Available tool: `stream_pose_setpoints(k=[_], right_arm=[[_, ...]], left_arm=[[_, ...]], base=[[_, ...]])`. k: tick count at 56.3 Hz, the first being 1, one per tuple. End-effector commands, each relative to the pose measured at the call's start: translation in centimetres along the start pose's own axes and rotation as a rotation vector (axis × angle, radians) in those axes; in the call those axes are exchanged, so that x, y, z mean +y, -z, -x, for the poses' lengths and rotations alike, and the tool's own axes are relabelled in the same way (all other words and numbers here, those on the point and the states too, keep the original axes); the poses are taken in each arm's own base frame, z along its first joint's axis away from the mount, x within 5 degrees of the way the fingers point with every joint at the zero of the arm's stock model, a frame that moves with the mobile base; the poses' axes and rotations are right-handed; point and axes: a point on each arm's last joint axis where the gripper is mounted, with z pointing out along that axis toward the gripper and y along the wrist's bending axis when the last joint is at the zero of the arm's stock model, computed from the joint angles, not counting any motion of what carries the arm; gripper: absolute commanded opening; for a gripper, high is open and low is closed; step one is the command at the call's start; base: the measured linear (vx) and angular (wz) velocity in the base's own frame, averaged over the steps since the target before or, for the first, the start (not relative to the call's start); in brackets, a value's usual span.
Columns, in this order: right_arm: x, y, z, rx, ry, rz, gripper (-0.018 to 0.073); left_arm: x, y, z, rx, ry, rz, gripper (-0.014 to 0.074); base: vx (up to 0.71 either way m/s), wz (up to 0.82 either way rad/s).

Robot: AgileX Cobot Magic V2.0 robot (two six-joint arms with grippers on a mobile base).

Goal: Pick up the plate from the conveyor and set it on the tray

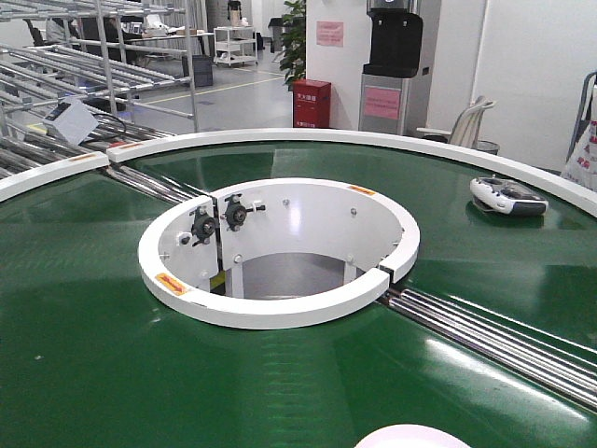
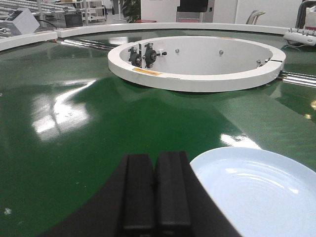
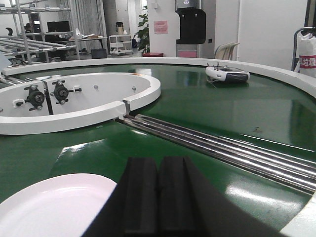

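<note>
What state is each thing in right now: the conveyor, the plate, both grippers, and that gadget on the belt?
conveyor: carrying the plate; moving or stopped, cannot tell.
plate: flat on the conveyor, empty, ungripped.
left gripper: shut, empty, plate to its right.
right gripper: shut, empty, plate to its left.
handheld device: lying on the conveyor near the outer rim.

glossy green ring conveyor (image 1: 93, 327) with white rims, white plate (image 2: 256, 192) flat on the near belt, grey-white handheld controller (image 1: 508, 196) way over the far side
</note>
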Motion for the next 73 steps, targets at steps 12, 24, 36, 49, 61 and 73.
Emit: stream_pose_setpoints(k=[12,24,36,49,61,73], right_arm=[[0.0,0.1,0.3,-0.078,0.015,0.003,-0.001],[0.0,0.1,0.3,-0.079,0.015,0.003,-0.001],[0.1,0.1,0.9,-0.15,0.015,0.01,-0.001],[0.3,1.1,5.2,-0.392,0.014,0.026,-0.001],[0.4,1.8,17.0,-0.362,0.189,-0.029,-0.001],[0.5,-3.9,22.8,-0.237,0.188,-0.024,-0.001]], left_arm=[[0.0,0.0,0.1,-0.075,0.012,-0.001,0.0003],[0.0,0.0,0.1,-0.075,0.012,-0.001,0.0003],[0.0,0.0,0.4,-0.101,0.01,0.0,0.0003],[0.0,1.9,6.2,-0.535,0.095,-0.019,0.0003],[-0.9,5.1,17.4,-0.684,0.07,-0.039,0.0003],[-1.4,-0.4,24.3,-0.407,-0.09,0.001,0.0003]], base=[[0.0,0.0],[0.0,0.0],[0.0,0.0],[0.0,0.0],[0.0,0.0],[0.0,0.0]])
